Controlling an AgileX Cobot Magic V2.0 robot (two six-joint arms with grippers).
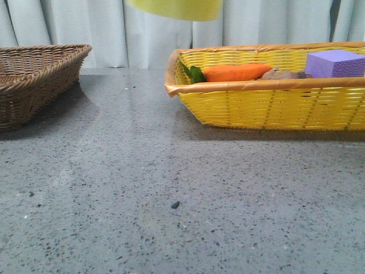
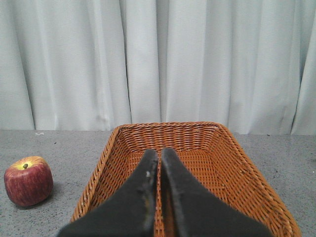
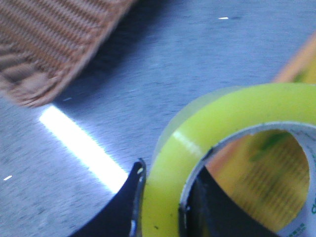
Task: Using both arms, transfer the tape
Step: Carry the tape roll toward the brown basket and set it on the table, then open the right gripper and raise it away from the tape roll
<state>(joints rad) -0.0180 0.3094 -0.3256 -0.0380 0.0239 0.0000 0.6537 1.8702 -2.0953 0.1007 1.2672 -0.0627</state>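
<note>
The tape, a yellow translucent roll with a white core and green lettering, is held in my right gripper. One finger is outside the roll's wall and one is inside the core. In the front view only the tape's lower edge shows at the top, high above the table; the right gripper itself is out of that view. My left gripper is shut and empty, hovering over the brown wicker basket. It does not show in the front view.
A brown wicker basket stands at the left. A yellow basket at the right holds an orange carrot and a purple foam block. A red apple lies on the table beside the brown basket.
</note>
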